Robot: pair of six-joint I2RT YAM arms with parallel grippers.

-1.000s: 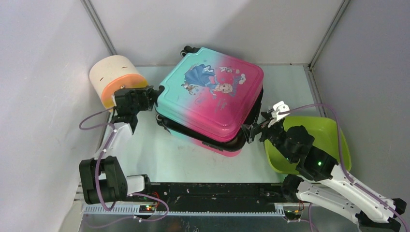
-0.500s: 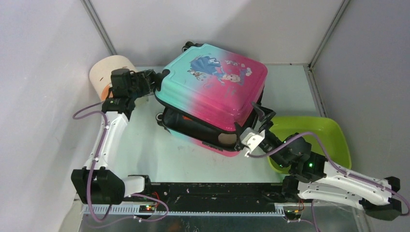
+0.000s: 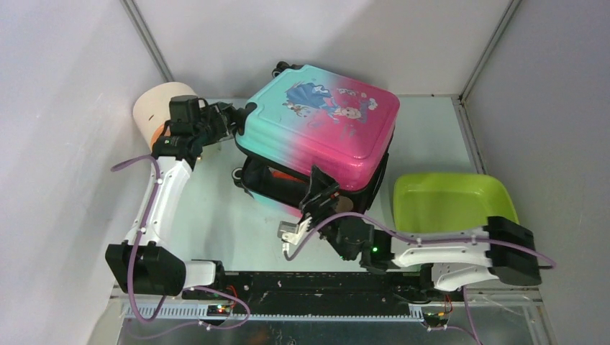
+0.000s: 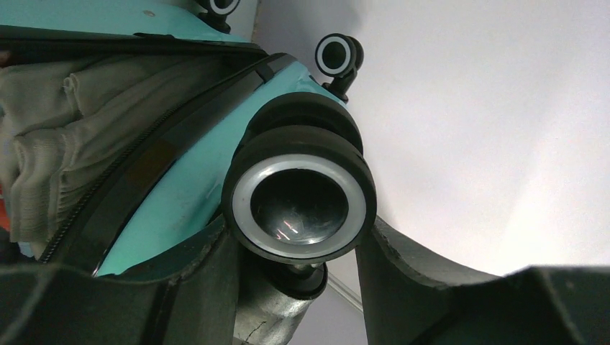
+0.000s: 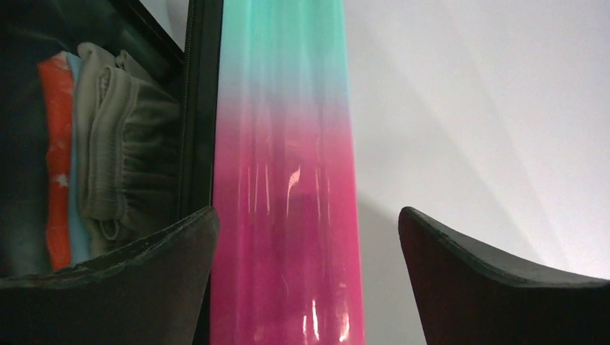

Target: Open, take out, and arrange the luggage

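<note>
The luggage (image 3: pixel 316 126), a pink-to-teal hard shell with a princess print, lies at mid-table with its lid tilted up off the lower shell (image 3: pixel 277 198). My left gripper (image 3: pixel 236 122) is at the lid's left corner, shut on a black wheel (image 4: pixel 298 198) between its fingers. My right gripper (image 3: pixel 308 203) stands open at the front. Its fingers straddle the lid's pink rim (image 5: pixel 288 215), the left one inside the gap. Folded grey clothes (image 5: pixel 122 144) and an orange piece (image 5: pixel 56 144) show inside.
A lime-green tub (image 3: pixel 453 205) sits right of the luggage, with the right forearm lying across its near side. A cream-and-orange cylinder (image 3: pixel 155 108) stands behind my left wrist against the left wall. Walls close in on three sides.
The left gripper has raised the lid's left corner, widening the gap. The right arm swung left from beside the tub to the luggage's front, putting its open fingers about the lid's rim.
</note>
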